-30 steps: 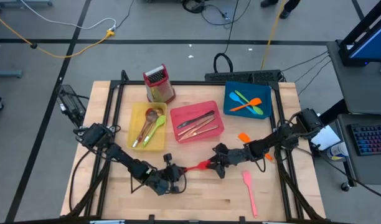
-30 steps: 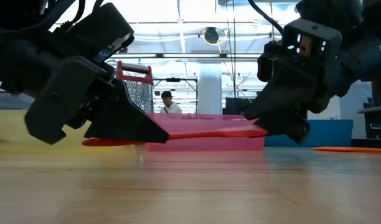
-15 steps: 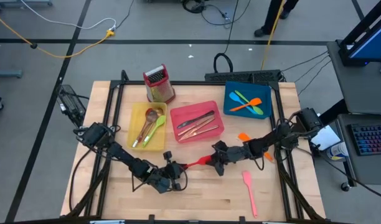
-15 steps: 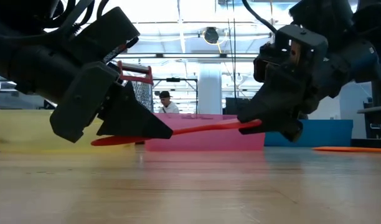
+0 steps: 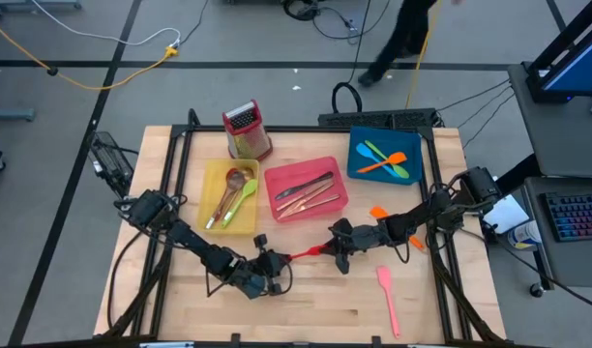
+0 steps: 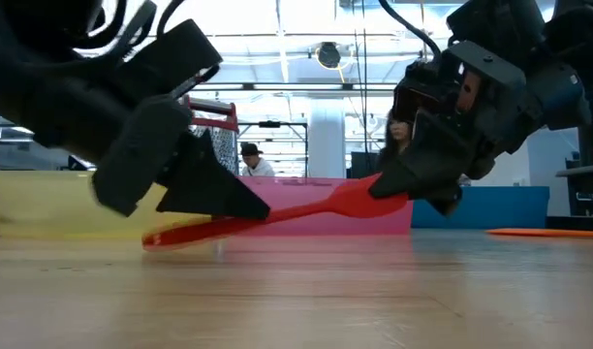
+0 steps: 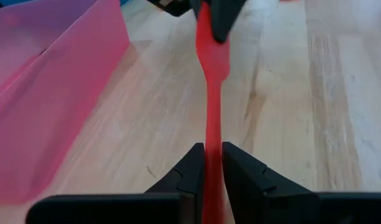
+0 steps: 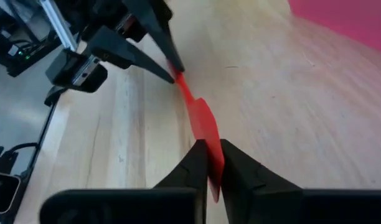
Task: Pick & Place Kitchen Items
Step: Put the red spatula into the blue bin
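A red long-handled spatula (image 5: 304, 254) is held between my two grippers over the middle of the table, near its front. My left gripper (image 5: 277, 261) is shut on its thin handle end. My right gripper (image 5: 327, 249) is shut on its wide blade end. In the low view the spatula (image 6: 277, 213) slants, its handle end (image 6: 166, 237) low by the table top and its blade end (image 6: 369, 197) higher. A pink spatula (image 5: 386, 298) lies flat on the table at the front right. An orange spatula (image 5: 377, 213) lies partly under my right arm. My left gripper pinches the thin red handle (image 7: 212, 146) between its two fingers, which lie along it and come slanting down from the table's left. The handle end is down by the table top; whether it touches, I cannot tell. My right gripper pinches the wide red blade (image 8: 206, 134) between its two fingers, coming from the table's right and slanting down. The blade end is lifted clear of the table, and the handle runs away from it to the left gripper (image 8: 169, 62).
A yellow tray (image 5: 211, 182) holds a green spoon and wooden spoons. A pink tray (image 5: 277, 176) holds dark and copper cutlery. A blue tray (image 5: 360, 141) holds green, blue and orange spatulas. A red-topped grater (image 5: 246, 131) stands at the far edge. People show beyond the table.
The red spatula has tipped from level to slanting: its blade end in my right gripper has risen a little, and its handle end at my left gripper has dropped toward the table top. My left gripper has stayed shut on it; my right gripper, part open before, has just closed on it.
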Controlling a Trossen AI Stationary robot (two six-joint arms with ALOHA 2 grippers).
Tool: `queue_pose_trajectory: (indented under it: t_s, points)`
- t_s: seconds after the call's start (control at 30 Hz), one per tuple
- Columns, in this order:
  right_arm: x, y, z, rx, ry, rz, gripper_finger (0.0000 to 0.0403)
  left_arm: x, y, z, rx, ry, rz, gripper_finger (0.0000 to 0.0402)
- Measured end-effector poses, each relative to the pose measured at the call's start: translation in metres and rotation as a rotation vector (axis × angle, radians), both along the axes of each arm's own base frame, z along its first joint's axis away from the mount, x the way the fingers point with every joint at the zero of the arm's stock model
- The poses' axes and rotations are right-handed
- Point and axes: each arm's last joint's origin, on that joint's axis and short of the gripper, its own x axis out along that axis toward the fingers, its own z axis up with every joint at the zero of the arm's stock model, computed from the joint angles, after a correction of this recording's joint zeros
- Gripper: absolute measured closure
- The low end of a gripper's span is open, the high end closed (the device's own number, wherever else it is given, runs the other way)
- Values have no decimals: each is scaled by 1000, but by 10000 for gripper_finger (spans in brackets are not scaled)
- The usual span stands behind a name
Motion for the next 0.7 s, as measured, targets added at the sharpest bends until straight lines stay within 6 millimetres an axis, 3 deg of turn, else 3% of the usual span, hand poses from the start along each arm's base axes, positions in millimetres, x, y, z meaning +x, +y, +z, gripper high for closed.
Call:
queue_pose_trajectory:
  t_s: [0.37, 0.5, 0.7]
  points:
    - [0, 0, 0, -24, -1, 12, 384, 9, 13, 0, -117, -1, 14, 346]
    - [-2, 2, 3, -66, -4, 101, 389, 9, 13, 1, -126, -4, 9, 346]
    - [-8, 4, 20, -87, -15, 193, 386, 7, 9, 22, -125, -50, -16, 346]
